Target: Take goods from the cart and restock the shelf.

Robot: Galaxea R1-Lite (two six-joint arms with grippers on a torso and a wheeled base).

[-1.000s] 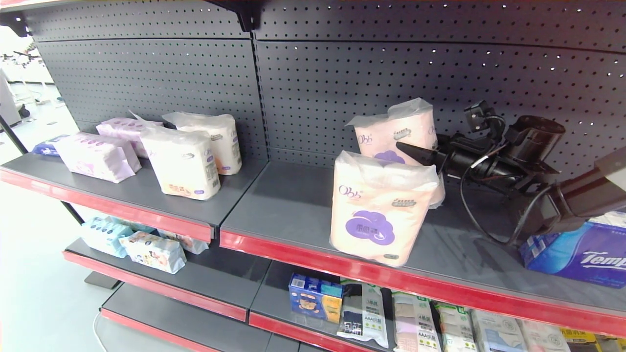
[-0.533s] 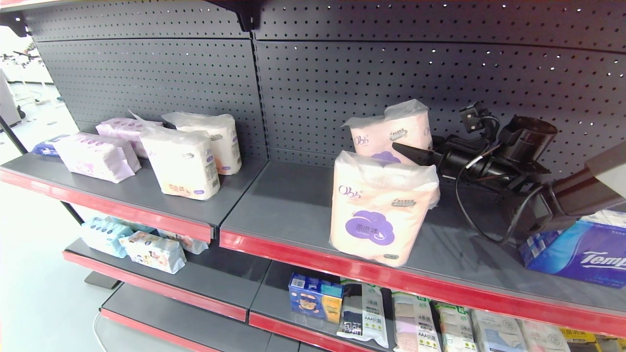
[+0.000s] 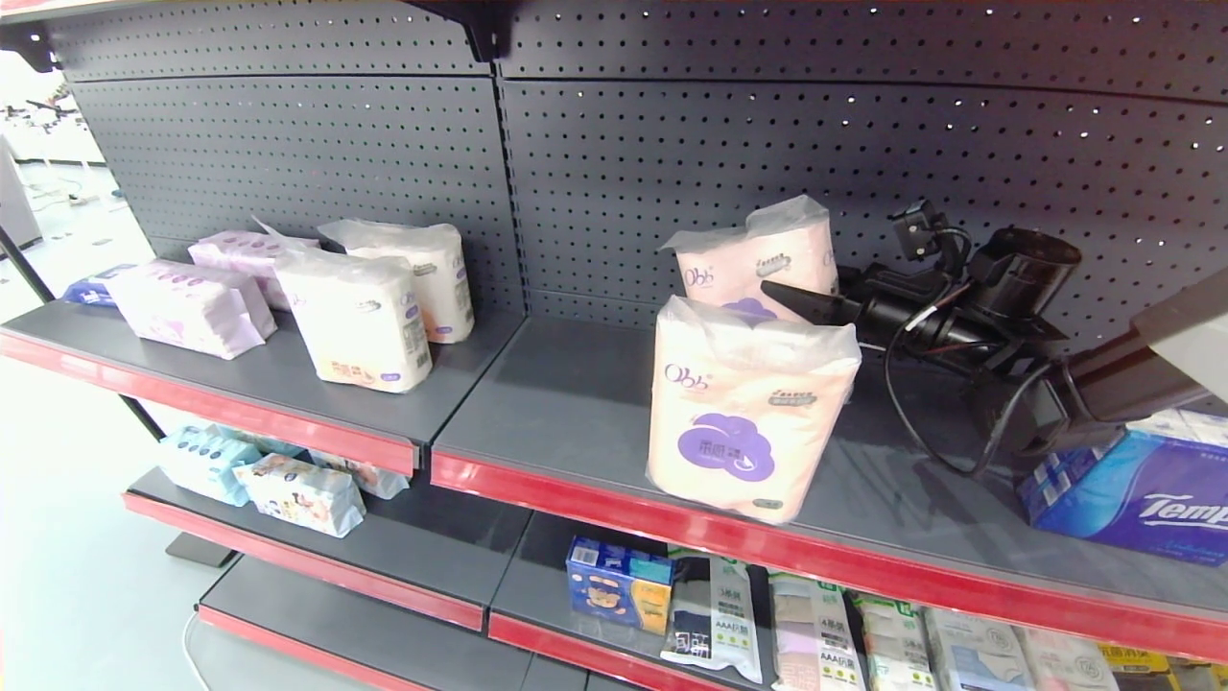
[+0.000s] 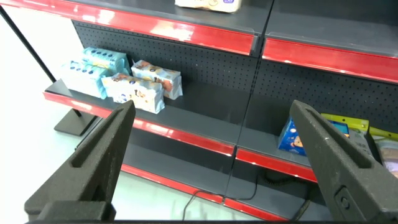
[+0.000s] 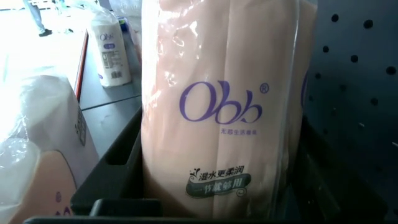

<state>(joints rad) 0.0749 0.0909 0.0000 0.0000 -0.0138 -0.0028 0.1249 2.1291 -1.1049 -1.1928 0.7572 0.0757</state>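
Observation:
A pink tissue pack is held just above the grey shelf board, close to the pegboard back panel. My right gripper is shut on it from the right side. It sits directly behind a matching pink pack standing upright near the shelf's red front edge. My left gripper is open with nothing between its fingers, hanging low in front of the lower shelves.
Several white and lilac packs stand on the left shelf section. A blue tissue pack lies at the right, under my right arm. Lower shelves hold small packets. Bare board lies between the two groups.
My right gripper has carried the pink pack a little to the left and farther back toward the pegboard. The front pack and the other goods have stayed put.

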